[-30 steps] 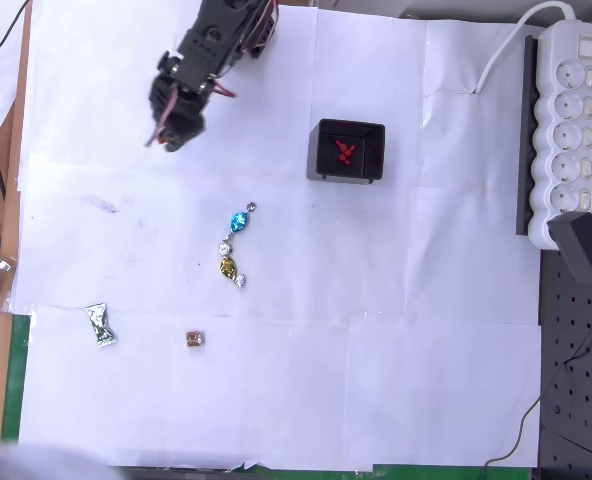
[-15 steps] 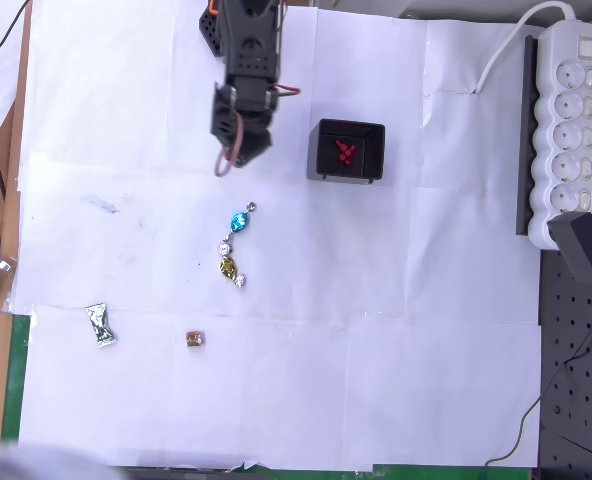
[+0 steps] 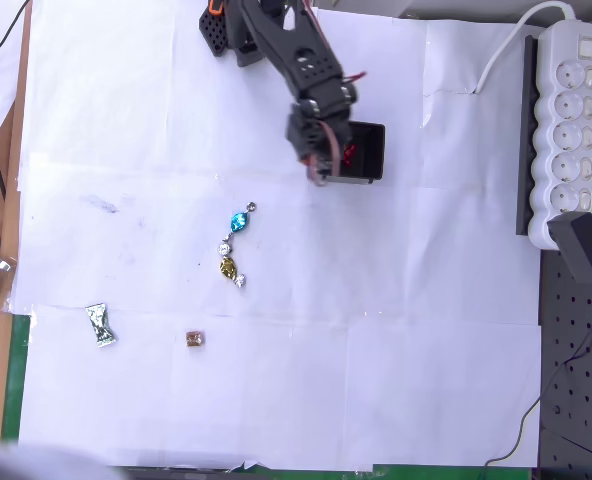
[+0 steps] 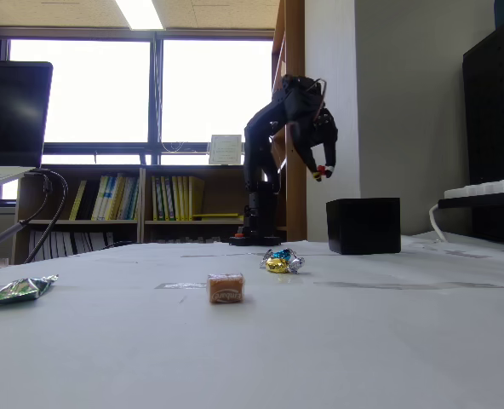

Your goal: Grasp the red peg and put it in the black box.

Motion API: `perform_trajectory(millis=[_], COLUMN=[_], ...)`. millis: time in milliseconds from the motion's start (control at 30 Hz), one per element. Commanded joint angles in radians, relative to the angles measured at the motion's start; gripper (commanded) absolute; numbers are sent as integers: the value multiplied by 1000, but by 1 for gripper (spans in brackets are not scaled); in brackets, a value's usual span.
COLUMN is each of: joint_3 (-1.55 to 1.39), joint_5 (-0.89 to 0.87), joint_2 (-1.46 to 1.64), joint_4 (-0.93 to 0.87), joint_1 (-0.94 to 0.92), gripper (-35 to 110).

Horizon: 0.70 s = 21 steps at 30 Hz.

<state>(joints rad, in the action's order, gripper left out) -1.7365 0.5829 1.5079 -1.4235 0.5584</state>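
No readable text; faint, illegible print on the brown sweet (image 4: 226, 290)

Overhead cam top-down; fixed cam low, table-level.

The arm (image 3: 296, 60) is black with reddish wires, and a red peg (image 4: 319, 176) shows at its end effector (image 4: 321, 173). The box (image 3: 368, 150) is black (red pegs inside). White paper covers the bench (image 3: 126, 400). Candies: blue foil (image 3: 239, 221), gold foil (image 3: 228, 267), green wrapper (image 3: 99, 325), brown square (image 3: 194, 339).

Bright windows (image 4: 150, 89) above bookshelves (image 4: 141, 200)
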Motion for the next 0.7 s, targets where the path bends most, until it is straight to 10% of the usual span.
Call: perform_trajectory(millis=[0,367,667], joint_3=[-87,55,91], joint_5=[-20,9,95], joint_2=[23,32,31], joint_4=[72,204,163], joint_1=[87,183,141], gripper=[0,1,62])
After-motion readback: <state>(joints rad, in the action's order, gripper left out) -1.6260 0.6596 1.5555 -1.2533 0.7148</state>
